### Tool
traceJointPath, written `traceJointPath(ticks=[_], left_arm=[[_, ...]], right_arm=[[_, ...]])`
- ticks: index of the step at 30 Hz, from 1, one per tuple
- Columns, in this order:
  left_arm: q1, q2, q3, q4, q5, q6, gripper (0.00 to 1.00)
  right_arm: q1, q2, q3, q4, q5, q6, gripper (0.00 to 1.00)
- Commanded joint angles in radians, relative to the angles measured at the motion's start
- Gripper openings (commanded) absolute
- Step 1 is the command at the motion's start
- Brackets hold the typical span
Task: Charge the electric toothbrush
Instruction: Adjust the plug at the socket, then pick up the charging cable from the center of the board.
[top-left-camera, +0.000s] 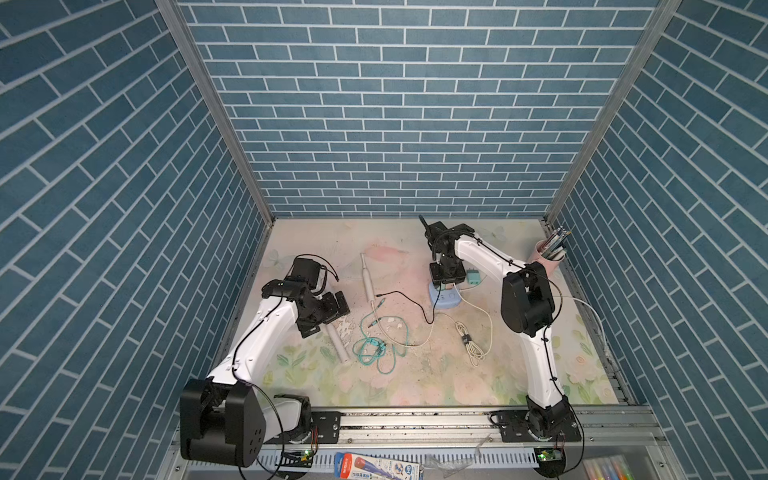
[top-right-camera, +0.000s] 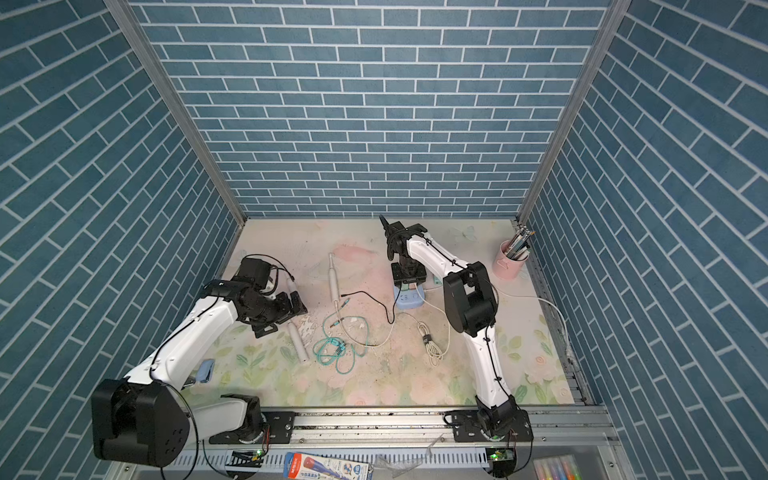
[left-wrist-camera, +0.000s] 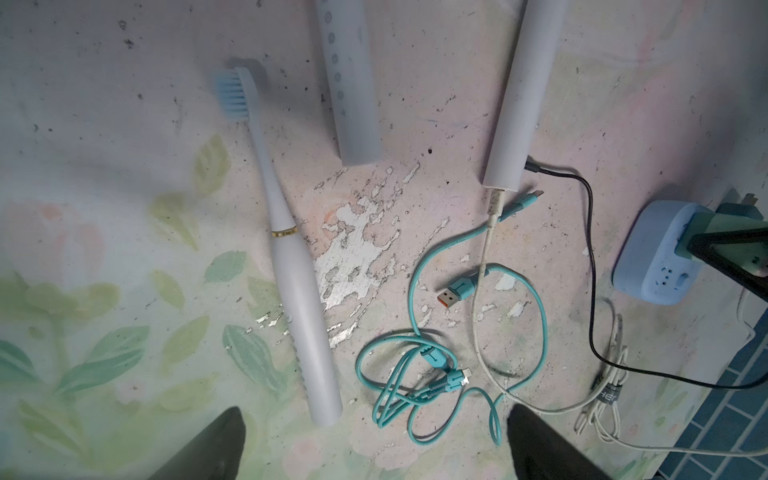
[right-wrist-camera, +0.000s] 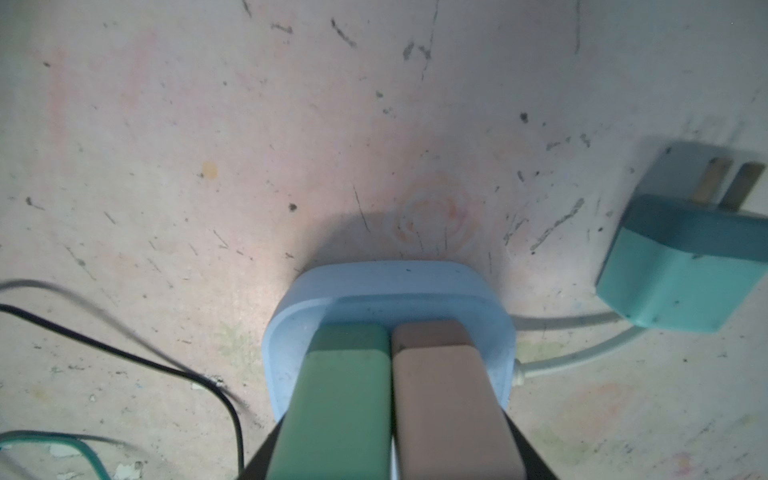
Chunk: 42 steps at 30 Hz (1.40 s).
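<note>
A grey electric toothbrush (top-left-camera: 368, 278) (left-wrist-camera: 519, 104) lies mid-table with a white cable (left-wrist-camera: 494, 208) plugged into its base. A black cable's plug (left-wrist-camera: 536, 168) rests loose beside that base. My right gripper (right-wrist-camera: 390, 415) (top-left-camera: 446, 282) is shut on a green adapter (right-wrist-camera: 345, 395) and a pink adapter (right-wrist-camera: 440, 395), which stand side by side on the blue power cube (right-wrist-camera: 286, 332) (top-left-camera: 446, 301). My left gripper (left-wrist-camera: 374, 453) (top-left-camera: 338, 305) hangs open and empty above a white toothbrush with blue bristles (left-wrist-camera: 291, 257).
A third toothbrush handle (left-wrist-camera: 349, 83) lies between the other two. A teal cable coil (top-left-camera: 374, 349) and a bundled white cable (top-left-camera: 469, 340) lie in front of the cube. A teal adapter (right-wrist-camera: 681, 257) lies right of it. A pink pen cup (top-left-camera: 548, 257) stands at the back right.
</note>
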Motion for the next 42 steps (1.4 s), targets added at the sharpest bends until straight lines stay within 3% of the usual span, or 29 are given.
traceJointPath(ticks=[1,6,10,20,24,31,36,42], left_arm=[[0.012,0.008,-0.009,-0.007,0.001,0.015,1.00],[0.015,0.005,-0.008,-0.014,-0.005,0.016,0.99],[0.016,0.005,-0.003,-0.020,-0.014,0.017,1.00],[0.037,0.000,0.004,-0.032,-0.025,0.019,1.00],[0.052,-0.004,0.004,-0.034,-0.032,0.018,1.00],[0.081,0.006,0.007,-0.039,-0.034,0.018,1.00],[0.093,0.009,0.008,-0.038,-0.034,0.019,1.00],[0.115,0.023,0.008,-0.038,-0.039,0.016,1.00]], right_arm=[[0.002,-0.074,0.042,-0.059,0.030,-0.003,0.62],[0.004,-0.107,0.072,-0.076,0.014,-0.034,0.72],[0.008,-0.187,-0.001,-0.011,-0.011,-0.061,0.82],[0.092,-0.305,0.016,0.077,0.008,-0.248,0.80],[0.154,-0.250,0.088,0.067,-0.037,-0.360,0.79],[0.203,0.009,0.264,0.038,-0.206,-0.472,0.75],[0.205,0.129,0.344,0.056,-0.227,-0.564,0.75],[0.210,0.178,0.305,0.165,-0.217,-0.649,0.72]])
